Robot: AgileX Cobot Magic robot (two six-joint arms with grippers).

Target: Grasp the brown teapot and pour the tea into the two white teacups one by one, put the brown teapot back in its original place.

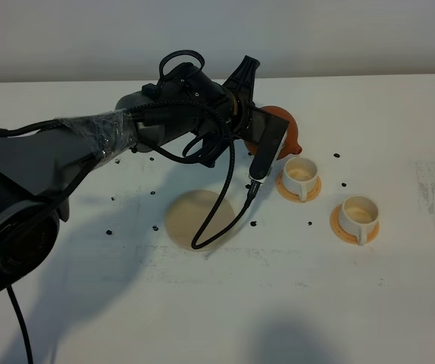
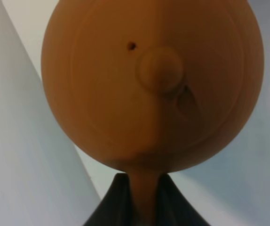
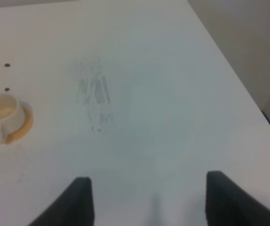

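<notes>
**L gripper [image 2: 143,200] clamped on teapot [image 2: 149,84] by first cup [image 1: 301,173]; R gripper [image 3: 151,202] spread**

The white desk [image 1: 278,318] fills my high cam. The left arm [image 1: 89,144] reaches across it from the left edge toward the middle, w/ a black cable looping off the wrist.

On the wrist cam the L gripper is pressed together on the teapot's handle [image 2: 144,183], a dark finger on each side. The lid knob [image 2: 161,70] faces the lens. From the high cam the pot is mostly hidden behind the wrist. I only get an orange-brown edge, just beyond the first cup. Can't tell if it touches the desk.

The R gripper is spread wide, nothing between the fingers, over bare desk near a scuffed patch [image 3: 95,99].

The cream coaster [image 1: 187,220] lies flat on the near side of the arm, apart from the pot, w/ the cable hanging across it.

Both cups are white, each on an orange saucer [image 1: 337,226]. The first sits just beside the pot. The second cup [image 1: 358,212] sits to its right, nearer the cam.

Small dark specks [image 1: 336,155] are scattered around them.
</notes>
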